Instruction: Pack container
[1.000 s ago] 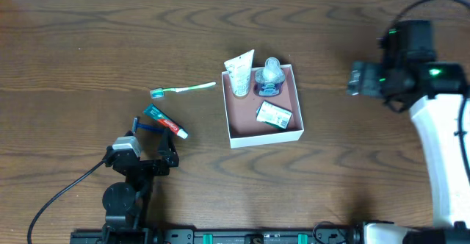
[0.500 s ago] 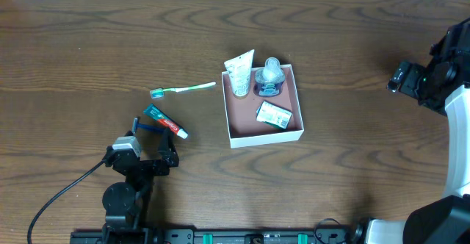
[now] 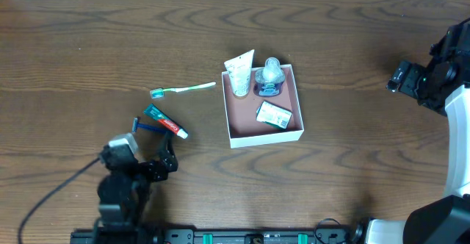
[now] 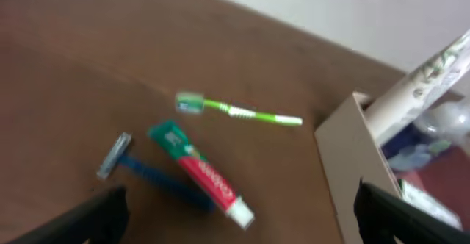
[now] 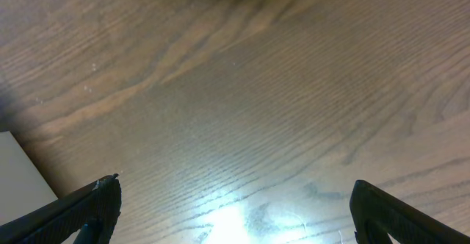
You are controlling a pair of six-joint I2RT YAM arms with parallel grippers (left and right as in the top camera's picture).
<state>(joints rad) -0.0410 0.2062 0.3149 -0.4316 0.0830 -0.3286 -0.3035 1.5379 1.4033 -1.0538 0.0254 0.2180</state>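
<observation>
Container: shallow square white box with a reddish-brown floor, flat on the tabletop, slightly right of centre in the overhead view.

Contents:
- White tube in the far-left corner, its crimped end sticking out over the rim.
- Clear bottle just beside the tube, on the far side of the box.
- Small flat packet lying nearer the right wall.

The near-left part of the floor is bare.

Left of the box, all on the wood:
- Green toothbrush, near the box's far-left corner but not touching it.
- Toothpaste tube, closer to the front and lying diagonally.
- Blue razor, right alongside the toothpaste.

Left arm: low at the front-left edge and angled toward the toothpaste and razor. Left gripper is spread wide and holds nothing. Its wrist view is blurred.

Right arm: drawn back to the far right edge, well apart from the box. Right gripper is also fully parted and holds nothing. Its camera sees only wood grain and a pale corner at lower left.
</observation>
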